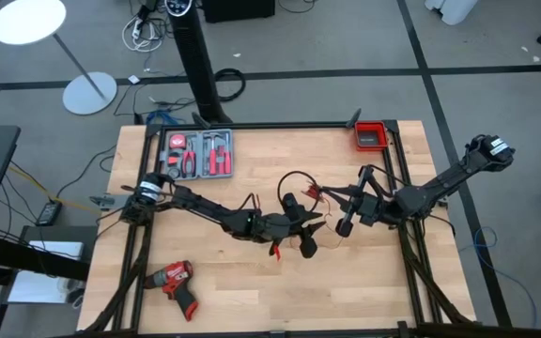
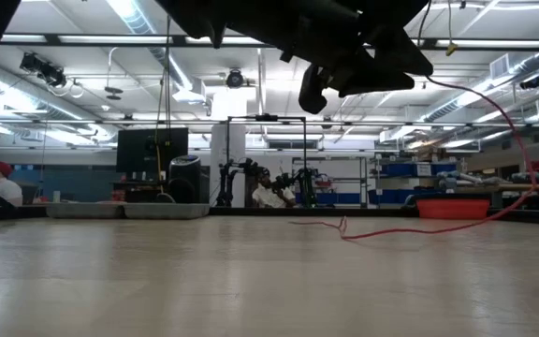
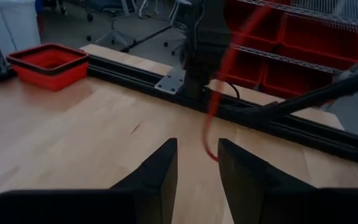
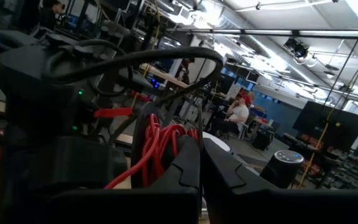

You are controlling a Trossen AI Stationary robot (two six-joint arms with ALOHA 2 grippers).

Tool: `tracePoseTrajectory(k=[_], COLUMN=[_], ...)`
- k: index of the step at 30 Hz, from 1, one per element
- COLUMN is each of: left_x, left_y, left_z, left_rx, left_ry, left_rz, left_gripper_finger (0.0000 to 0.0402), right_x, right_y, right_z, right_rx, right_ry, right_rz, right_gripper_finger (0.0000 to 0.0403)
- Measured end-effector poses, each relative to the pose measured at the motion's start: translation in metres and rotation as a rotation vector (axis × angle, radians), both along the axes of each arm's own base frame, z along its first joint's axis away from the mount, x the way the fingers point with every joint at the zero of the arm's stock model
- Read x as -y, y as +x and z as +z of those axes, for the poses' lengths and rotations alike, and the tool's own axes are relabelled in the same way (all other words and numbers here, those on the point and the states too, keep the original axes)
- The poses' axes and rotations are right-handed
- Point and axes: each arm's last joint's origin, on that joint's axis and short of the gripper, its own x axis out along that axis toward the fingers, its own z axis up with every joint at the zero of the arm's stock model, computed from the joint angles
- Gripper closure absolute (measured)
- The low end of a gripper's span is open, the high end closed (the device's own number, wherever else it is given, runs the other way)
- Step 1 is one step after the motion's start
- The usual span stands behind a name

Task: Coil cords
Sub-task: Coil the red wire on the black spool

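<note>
I see the wooden table (image 1: 280, 291) spread under both arms, with the cordless drill (image 1: 175, 282) lying well off from either set of jaws, near the left arm's base side. The tool tray (image 1: 198, 155) and the red bin (image 1: 370, 136) sit farther off at the table's far edge. My left gripper (image 3: 197, 168) hangs above mid-table with its fingers spread apart, and the red wire (image 3: 219, 81) hangs down just beyond the gap between them, not pinched. My right gripper (image 4: 201, 171) faces it from close by, fingers pressed together on a bunched hank of that red wire, with the black cable (image 4: 135, 62) looping above its jaws. One strand of red wire trails across the tabletop.
</note>
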Motion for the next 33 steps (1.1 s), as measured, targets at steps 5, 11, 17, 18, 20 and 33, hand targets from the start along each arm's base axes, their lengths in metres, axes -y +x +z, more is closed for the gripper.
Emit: tracePoseTrajectory(k=[5,11,17,18,20,33], left_x=[-0.0003,-0.0017,-0.0049,-0.0043,-0.0028,-0.0017], left_y=[0.0008,0.0010,0.0016,0.0016,0.0014,-0.0014], left_z=[0.0038,0.0052,0.0054,0.0058,0.0066,0.0067], left_rx=[0.043,0.058,0.058,0.059,0.063,0.013], left_ry=[-0.018,-0.016,-0.009,0.002,0.014,0.171], left_rz=[0.003,0.028,0.036,0.032,0.027,0.149], left_gripper_finger=[0.0284,0.0285,0.0303,0.0317,0.0357,0.0400], right_x=[-0.0010,-0.0018,0.0006,0.0005,0.0004,-0.0005], right_y=[0.0011,0.0053,0.0066,0.0066,0.0066,0.0063], right_z=[-0.0011,-0.0052,-0.0049,-0.0049,-0.0050,-0.0035], right_rx=[0.005,-0.008,0.005,0.006,0.009,0.036], right_ry=[0.013,0.011,0.032,0.033,0.044,0.076], right_rz=[0.022,0.032,0.040,0.042,0.046,0.080], right_gripper_finger=[0.0403,0.0403,0.0403,0.0403,0.0403,0.0403])
